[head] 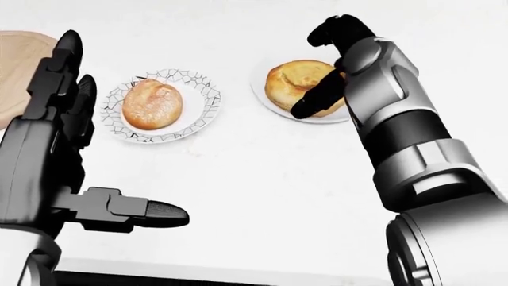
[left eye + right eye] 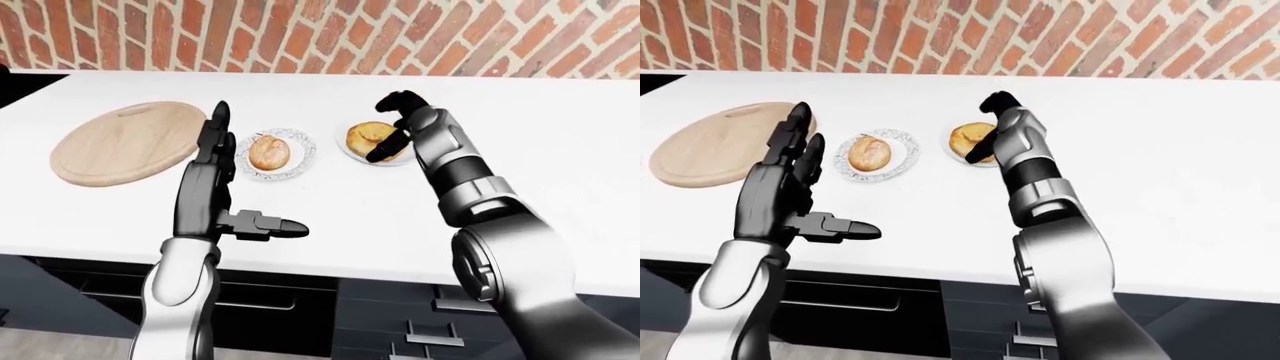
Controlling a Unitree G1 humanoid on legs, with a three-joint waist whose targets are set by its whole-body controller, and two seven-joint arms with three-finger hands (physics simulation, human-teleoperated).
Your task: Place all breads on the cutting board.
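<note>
A white tabletop (image 2: pixel 560 150) runs below a brick wall (image 2: pixel 330 34), with the round wooden cutting board (image 2: pixel 125 142) lying at far left. The left hand (image 2: pixel 215 161) stands upright with fingers spread open, near the board's right edge, gripping nothing. To its right a bread roll (image 1: pixel 152 105) sits on a crackle-patterned plate (image 1: pixel 202 95), and right of that the right hand (image 1: pixel 329 71) curls loosely open over the second bread (image 1: pixel 295 80) on a plain plate (image 1: pixel 266 95).

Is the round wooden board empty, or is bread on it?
Empty. The cutting board lies bare; both breads sit on plates: roll, bun.
</note>
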